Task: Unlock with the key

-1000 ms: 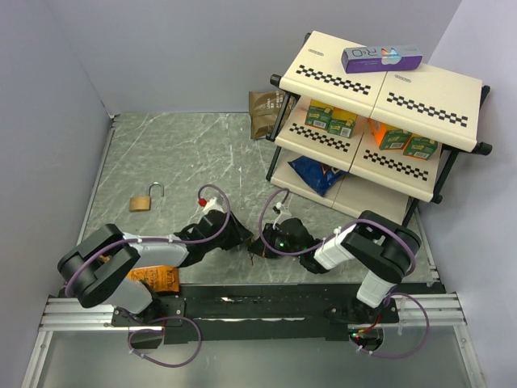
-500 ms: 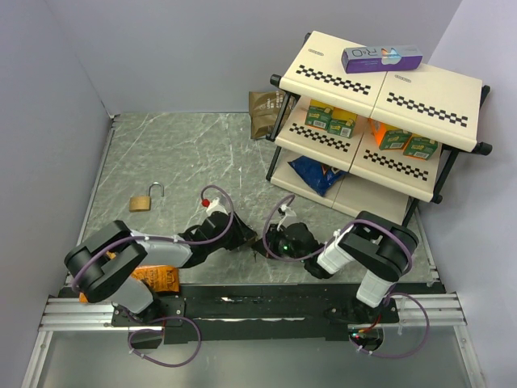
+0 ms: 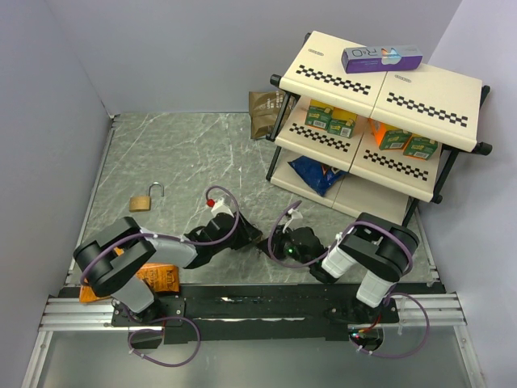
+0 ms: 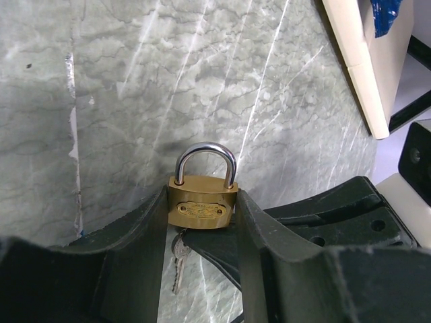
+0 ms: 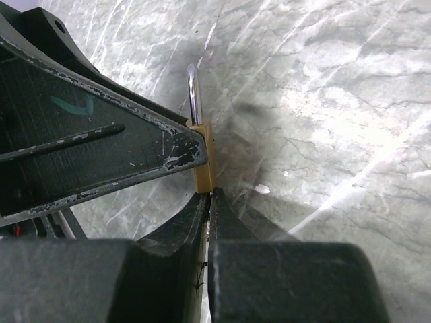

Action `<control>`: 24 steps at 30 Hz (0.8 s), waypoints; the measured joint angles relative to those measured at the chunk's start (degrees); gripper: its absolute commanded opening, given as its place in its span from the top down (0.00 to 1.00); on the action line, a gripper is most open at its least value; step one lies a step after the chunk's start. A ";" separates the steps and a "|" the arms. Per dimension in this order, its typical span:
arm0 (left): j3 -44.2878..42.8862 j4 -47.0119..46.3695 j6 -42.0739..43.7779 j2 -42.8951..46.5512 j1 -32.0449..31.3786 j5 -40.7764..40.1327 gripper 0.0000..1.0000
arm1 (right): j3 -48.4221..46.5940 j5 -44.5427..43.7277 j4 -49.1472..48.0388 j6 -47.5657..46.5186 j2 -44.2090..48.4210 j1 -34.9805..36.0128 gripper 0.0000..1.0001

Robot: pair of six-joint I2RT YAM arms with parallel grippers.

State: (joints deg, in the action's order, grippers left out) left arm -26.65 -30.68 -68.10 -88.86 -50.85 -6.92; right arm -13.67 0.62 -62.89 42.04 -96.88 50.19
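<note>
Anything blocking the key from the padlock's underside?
Nothing visible. The key sits just below the brass padlock, which the left tool clamps by its sides; the right tool is shut at that underside.

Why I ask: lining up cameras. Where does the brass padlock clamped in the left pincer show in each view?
Top external: lower centre, hidden where the left pincer meets the right pincer.
Left wrist: brass padlock at centre, between the fingers, shackle up.
Right wrist: centre, edge-on, just beyond the shut right pincer.
Shared landmark: marbled tabletop.
</note>
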 measured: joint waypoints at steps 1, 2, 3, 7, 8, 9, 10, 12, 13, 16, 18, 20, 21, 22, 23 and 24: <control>0.07 -0.50 0.04 -0.20 -0.02 0.09 0.99 | 0.13 0.07 0.02 0.04 0.13 -0.11 1.00; 0.22 -1.29 0.15 -0.42 -0.07 0.22 0.99 | 0.22 0.26 0.13 0.07 0.31 -0.28 1.00; 0.46 -2.25 0.22 -0.72 -0.07 0.31 0.99 | 0.28 0.61 0.11 0.13 0.35 -0.55 1.00; 1.53 -5.62 0.63 -1.49 -0.09 1.40 0.99 | 1.11 2.89 -0.87 1.07 0.33 -1.73 1.00; 1.68 -6.12 0.98 -1.49 -0.09 1.66 0.99 | 1.40 3.43 -1.42 1.44 0.33 -2.03 1.00; 1.73 -6.54 1.25 -1.49 -0.09 1.90 0.99 | 1.79 3.96 -2.08 1.81 0.31 -2.40 1.00; 1.73 -6.86 1.60 -1.49 -0.13 2.21 0.99 | 2.16 4.48 -2.71 2.08 0.31 -2.78 1.00; 1.81 -7.67 2.51 -1.46 -0.17 2.80 0.99 | 2.71 5.44 -3.72 2.47 0.31 -3.32 1.00; 1.81 -7.93 3.04 -1.44 -0.20 3.06 0.99 | 2.89 5.99 -4.07 2.62 0.31 -3.65 1.00; 1.95 -8.94 4.52 -1.40 -0.20 3.78 0.99 | 3.23 7.58 -4.59 3.10 0.46 -4.55 1.00; 2.08 -9.68 5.38 -1.31 -0.20 4.63 0.99 | 3.80 8.59 -4.92 3.26 1.11 -5.11 1.00; 2.21 -10.62 6.16 -0.98 -0.20 5.14 0.99 | 4.17 9.42 -4.92 3.28 2.25 -5.66 1.00; 2.25 -11.08 6.62 -0.68 -0.20 5.35 0.99 | 4.42 9.75 -4.92 3.28 3.02 -5.95 1.00; 2.27 -11.56 7.13 -0.39 -0.20 5.62 0.99 | 4.72 10.03 -4.92 3.23 3.98 -6.19 1.00; 2.27 -11.98 7.56 -0.04 -0.20 5.79 0.99 | 4.87 10.25 -4.85 3.17 4.76 -6.40 1.00; 2.27 -12.48 8.09 0.48 -0.20 6.01 0.99 | 5.14 10.49 -4.81 3.06 5.86 -6.69 1.00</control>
State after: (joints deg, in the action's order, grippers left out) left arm -24.38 -43.16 -60.01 -88.38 -51.05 -0.91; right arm -8.54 11.11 -67.70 45.10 -91.02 43.51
